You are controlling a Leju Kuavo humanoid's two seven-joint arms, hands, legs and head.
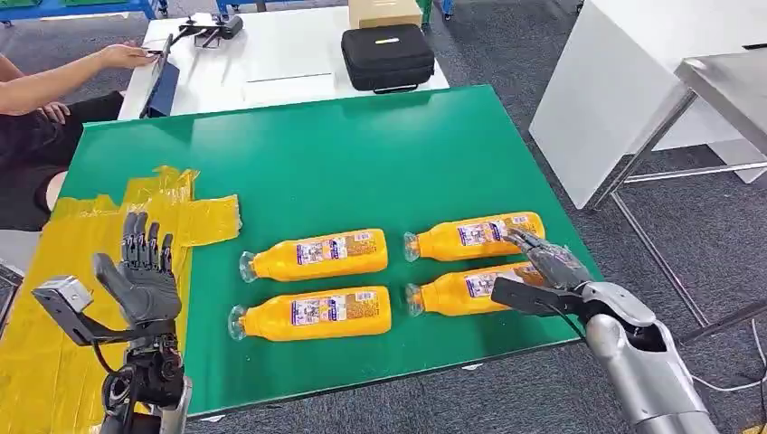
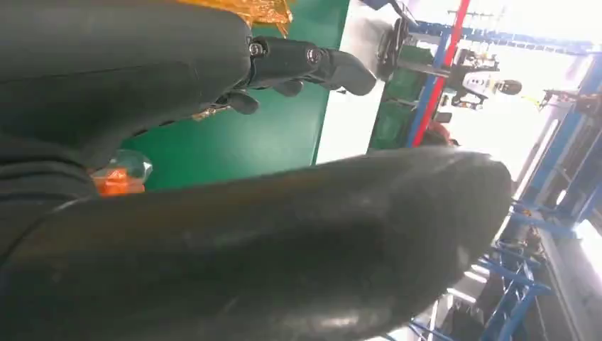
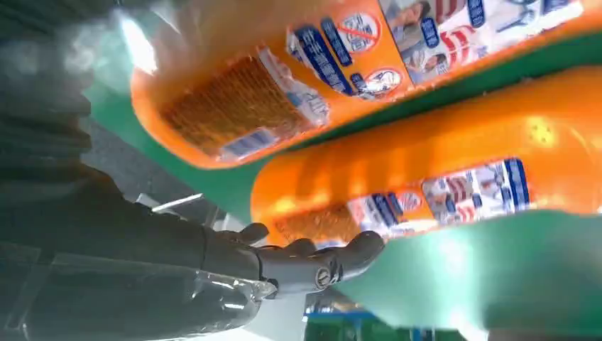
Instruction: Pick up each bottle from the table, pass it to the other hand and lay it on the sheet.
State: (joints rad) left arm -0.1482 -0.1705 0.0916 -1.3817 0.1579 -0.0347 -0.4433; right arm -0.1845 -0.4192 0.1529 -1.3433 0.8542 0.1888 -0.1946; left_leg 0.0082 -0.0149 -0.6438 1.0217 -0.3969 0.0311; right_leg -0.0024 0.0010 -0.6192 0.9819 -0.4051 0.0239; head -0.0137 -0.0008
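Now four bottles (image 1: 318,253) lying flat – caps left, bases right, long axes crosswise.

A workshop or robotics lab: grey carpet floor (image 1: 506,398), a green tabletop (image 1: 362,154) beside a white worktable (image 1: 280,54) carrying a black equipment case (image 1: 387,58) and a cardboard box (image 1: 384,13), blue metal racking (image 2: 529,277), and a steel-framed bench (image 1: 724,90)
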